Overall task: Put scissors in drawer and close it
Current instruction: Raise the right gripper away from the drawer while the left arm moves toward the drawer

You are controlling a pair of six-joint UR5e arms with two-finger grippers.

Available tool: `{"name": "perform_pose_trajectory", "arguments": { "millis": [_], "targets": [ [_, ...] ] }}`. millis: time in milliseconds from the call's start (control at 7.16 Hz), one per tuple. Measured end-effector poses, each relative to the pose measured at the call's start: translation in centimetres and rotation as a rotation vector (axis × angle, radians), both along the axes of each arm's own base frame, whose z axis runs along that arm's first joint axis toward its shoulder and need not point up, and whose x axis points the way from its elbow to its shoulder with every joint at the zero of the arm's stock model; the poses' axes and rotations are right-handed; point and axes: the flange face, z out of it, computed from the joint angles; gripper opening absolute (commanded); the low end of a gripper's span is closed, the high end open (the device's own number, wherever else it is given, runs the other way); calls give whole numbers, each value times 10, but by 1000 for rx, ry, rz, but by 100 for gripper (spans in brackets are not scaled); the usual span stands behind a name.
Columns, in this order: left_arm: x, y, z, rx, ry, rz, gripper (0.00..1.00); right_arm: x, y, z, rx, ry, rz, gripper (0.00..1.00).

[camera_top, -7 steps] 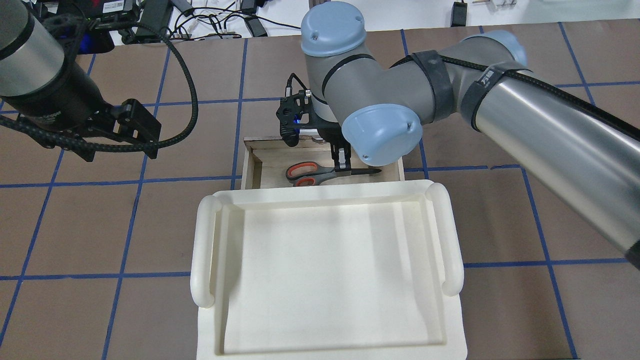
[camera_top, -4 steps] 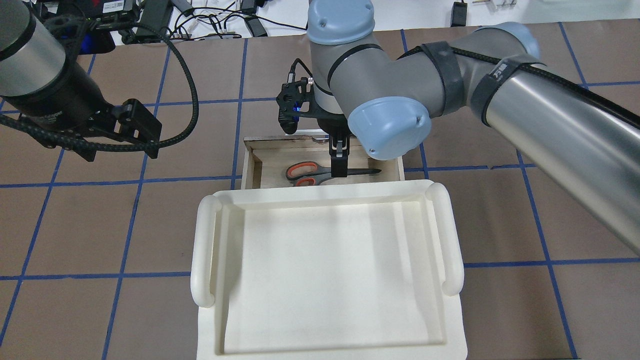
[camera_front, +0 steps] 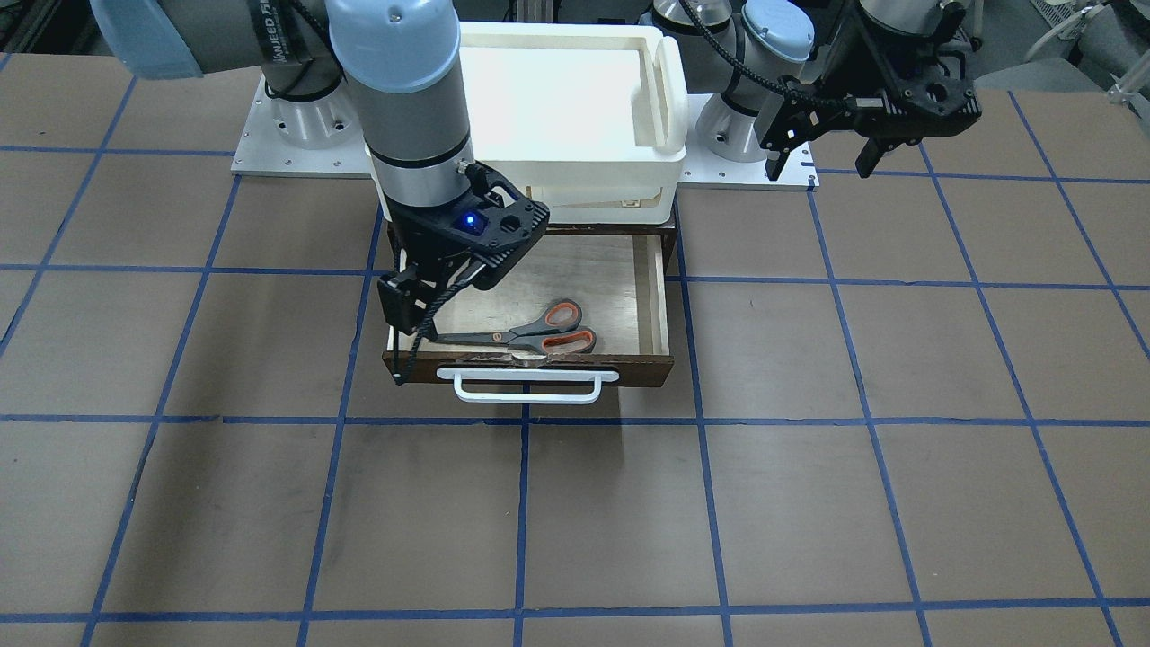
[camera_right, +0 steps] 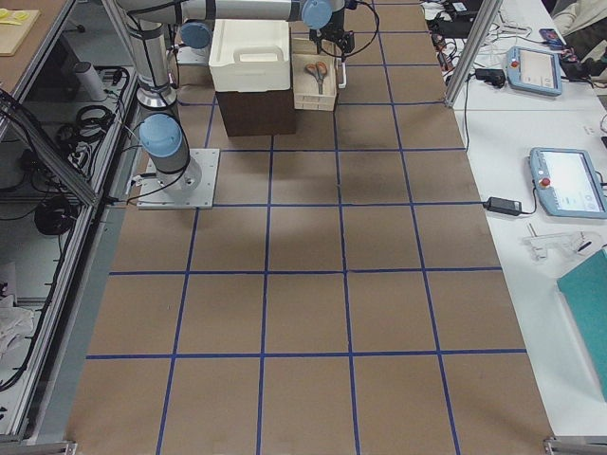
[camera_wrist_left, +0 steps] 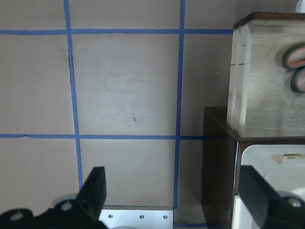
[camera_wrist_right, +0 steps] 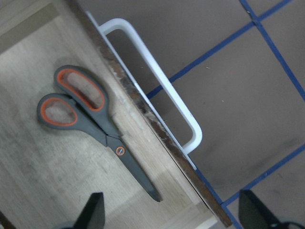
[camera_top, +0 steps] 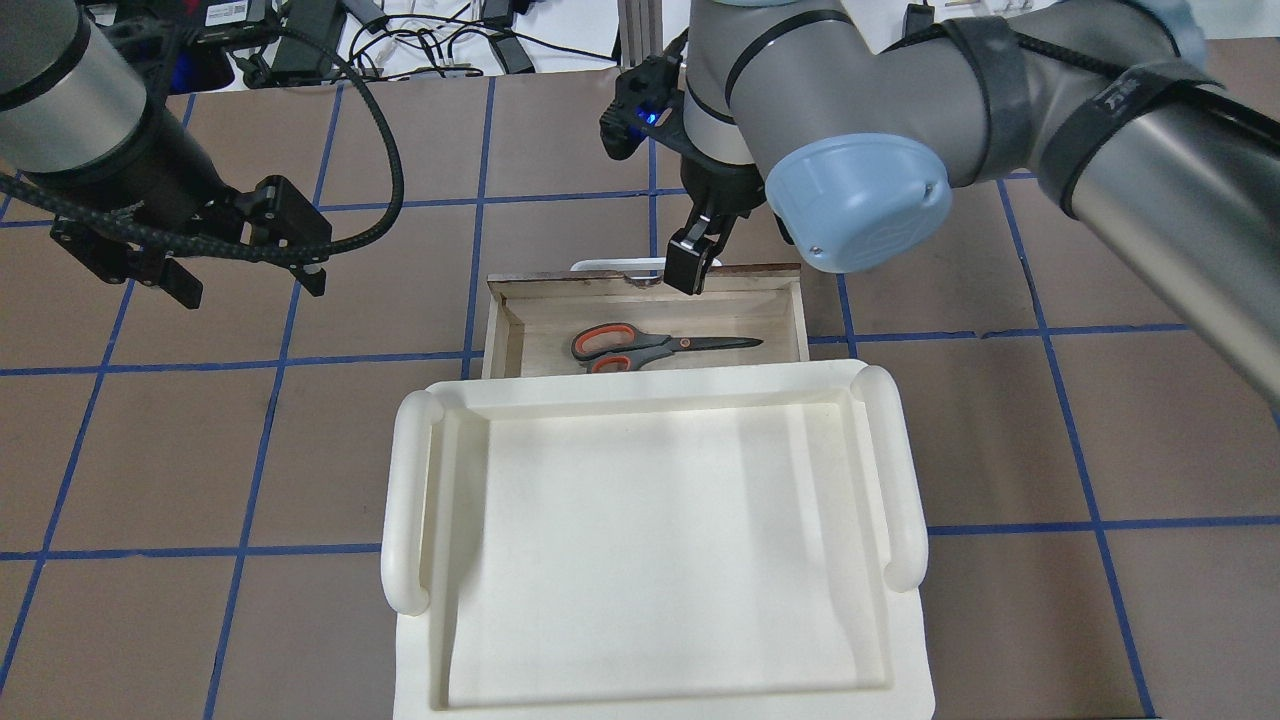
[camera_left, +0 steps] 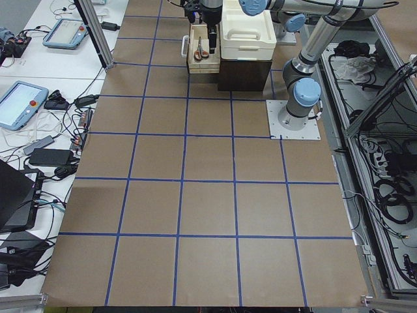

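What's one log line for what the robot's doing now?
shallow wooden drawer with white bar handle: open | grey-handled scissors with orange-red loops: lying flat inside | right gripper: open, above drawer front | left gripper: open, empty

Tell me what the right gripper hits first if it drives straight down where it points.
Most likely the drawer's front wall: the open right gripper straddles it, one side over the inside, the other outside. The scissors lie off to the side. Height is hard to judge.
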Motion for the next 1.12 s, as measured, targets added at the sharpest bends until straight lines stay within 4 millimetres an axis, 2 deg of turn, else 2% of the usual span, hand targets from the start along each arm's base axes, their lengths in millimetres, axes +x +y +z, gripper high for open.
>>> {"name": "perform_pose_trajectory", "arguments": {
  "millis": [279, 419, 699, 838, 1118],
  "targets": [
    [-15, -31, -4, -17, -3, -20, 100, -35, -12, 10, -5, -21, -311, 100],
    [-34, -48, -3, -21, -9, -47, 100, -58, -19, 14, -5, -29, -451, 100],
    [-85, -76, -12, -23, -38, -108, 100, -119, -33, 17, 24, -23, -648, 100],
    [-114, -88, -28, -34, -43, -93, 100, -146, -36, 20, 36, -18, -710, 100],
    [-166, -107, -66, -49, -37, -44, 100, -173, -34, 26, 40, -14, -764, 100]
  ]
}}
